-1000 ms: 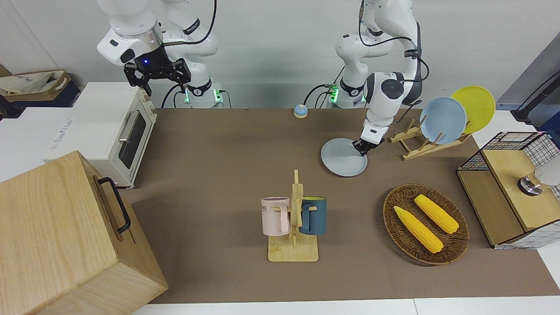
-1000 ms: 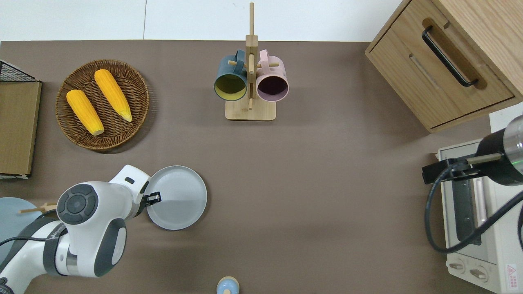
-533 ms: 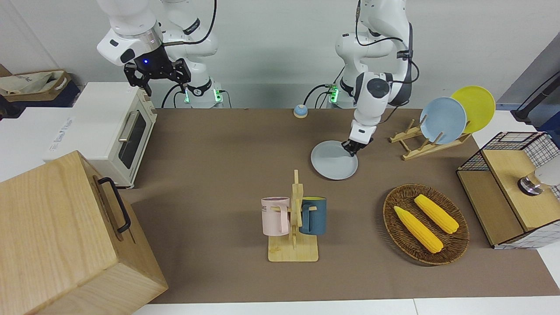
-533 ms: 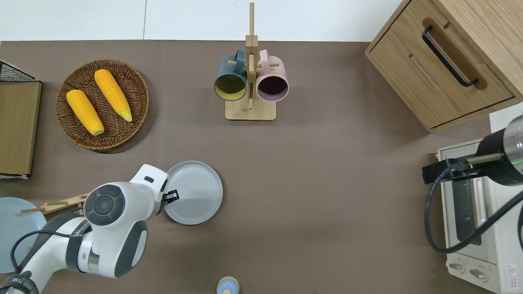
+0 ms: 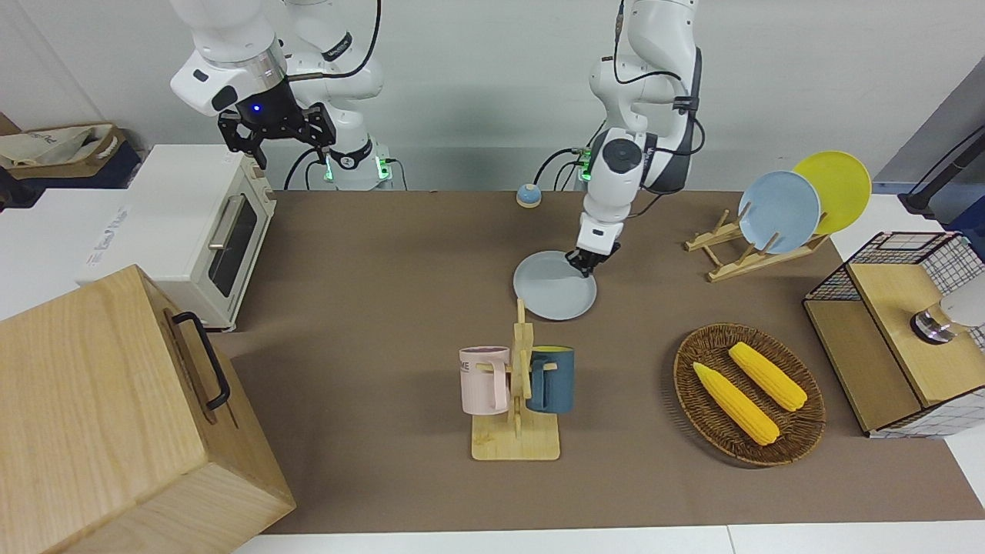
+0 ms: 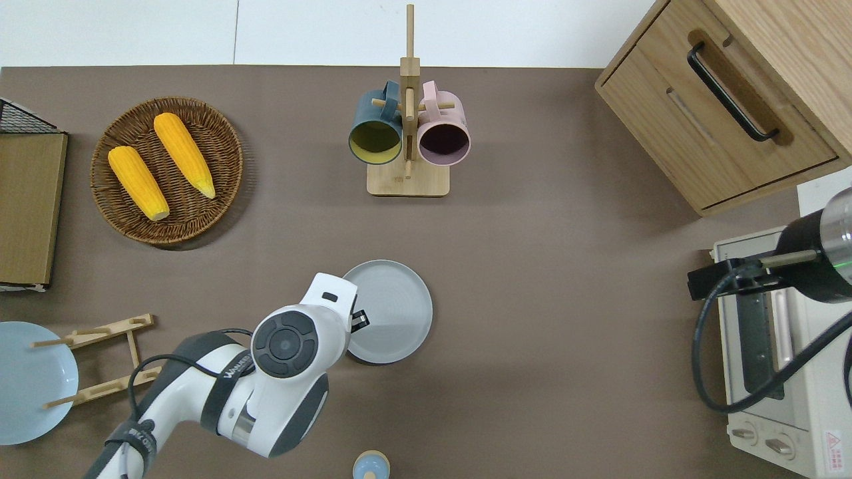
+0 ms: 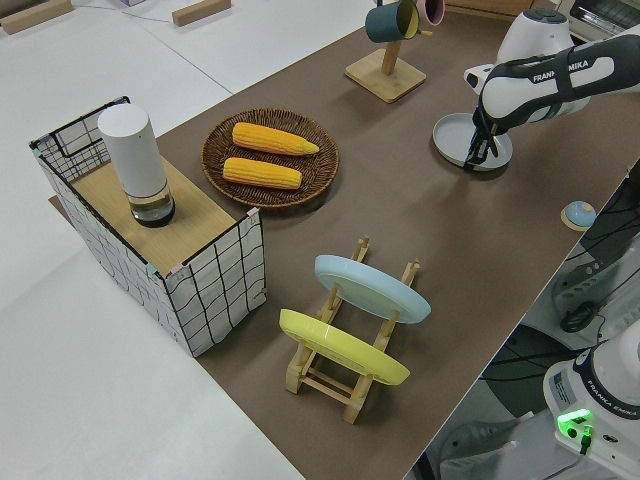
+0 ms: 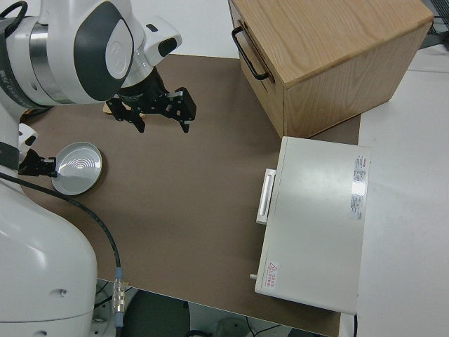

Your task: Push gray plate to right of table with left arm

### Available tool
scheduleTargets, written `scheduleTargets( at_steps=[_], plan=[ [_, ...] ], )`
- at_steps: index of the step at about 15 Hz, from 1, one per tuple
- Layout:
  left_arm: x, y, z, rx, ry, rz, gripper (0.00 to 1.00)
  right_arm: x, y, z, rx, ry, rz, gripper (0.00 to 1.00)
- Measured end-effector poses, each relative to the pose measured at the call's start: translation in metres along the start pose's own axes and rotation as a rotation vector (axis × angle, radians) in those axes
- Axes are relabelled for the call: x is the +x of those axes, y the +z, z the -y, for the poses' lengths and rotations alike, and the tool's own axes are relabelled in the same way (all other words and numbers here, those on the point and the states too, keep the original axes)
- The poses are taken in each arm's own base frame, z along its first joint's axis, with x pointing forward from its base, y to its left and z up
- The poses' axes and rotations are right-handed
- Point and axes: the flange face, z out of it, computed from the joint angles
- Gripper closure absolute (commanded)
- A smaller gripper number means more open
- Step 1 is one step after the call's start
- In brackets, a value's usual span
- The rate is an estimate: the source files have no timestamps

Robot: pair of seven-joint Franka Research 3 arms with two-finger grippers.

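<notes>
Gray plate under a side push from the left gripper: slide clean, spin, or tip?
The gray plate lies flat and shallow on the matte table, so it likely slides, not tips. The left gripper touches its rim off-centre, so it may rotate. It looks rigid, probably light.

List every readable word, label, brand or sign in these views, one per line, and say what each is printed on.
"FRANKA EMIKA": on the left arm, along its dark forearm band.
"FRANKA EMIKA": on a white arm base at the table edge, by its green light.
Red warning triangle: on a sticker on the white toaster oven; its text is too small to read.
Pink mug: dark lettering, unreadable.
Oven top label: too small.
</notes>
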Motion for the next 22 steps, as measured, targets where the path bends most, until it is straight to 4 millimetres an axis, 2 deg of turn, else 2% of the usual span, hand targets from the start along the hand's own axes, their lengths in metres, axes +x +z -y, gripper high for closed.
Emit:
scheduleTargets(
  at_steps=[4, 8, 14, 15, 17, 18, 19, 22],
  plan=[
    [-0.04, 0.003, -0.052, 0.001, -0.043, -0.022, 1.0, 0.0, 0.0, 0.0, 0.0, 0.0, 0.0, 0.017],
    [-0.07, 0.004, -0.092, -0.005, -0.076, -0.054, 1.0, 0.0, 0.0, 0.0, 0.0, 0.0, 0.0, 0.017],
    [-0.098, 0.002, -0.116, -0.015, -0.092, -0.053, 1.0, 0.0, 0.0, 0.0, 0.0, 0.0, 0.0, 0.017],
    [-0.101, 0.002, -0.12, -0.01, -0.091, -0.051, 0.82, 0.0, 0.0, 0.0, 0.0, 0.0, 0.0, 0.017],
    [-0.103, 0.002, -0.123, -0.002, -0.088, -0.048, 0.29, 0.0, 0.0, 0.0, 0.0, 0.0, 0.0, 0.017],
    [-0.104, 0.004, -0.124, 0.003, -0.087, -0.045, 0.14, 0.0, 0.0, 0.0, 0.0, 0.0, 0.0, 0.017],
    [-0.105, 0.008, -0.124, 0.011, -0.085, -0.041, 0.02, 0.0, 0.0, 0.0, 0.0, 0.0, 0.0, 0.017],
    [-0.103, 0.011, -0.122, 0.032, -0.082, -0.035, 0.01, 0.0, 0.0, 0.0, 0.0, 0.0, 0.0, 0.017]
  ],
)
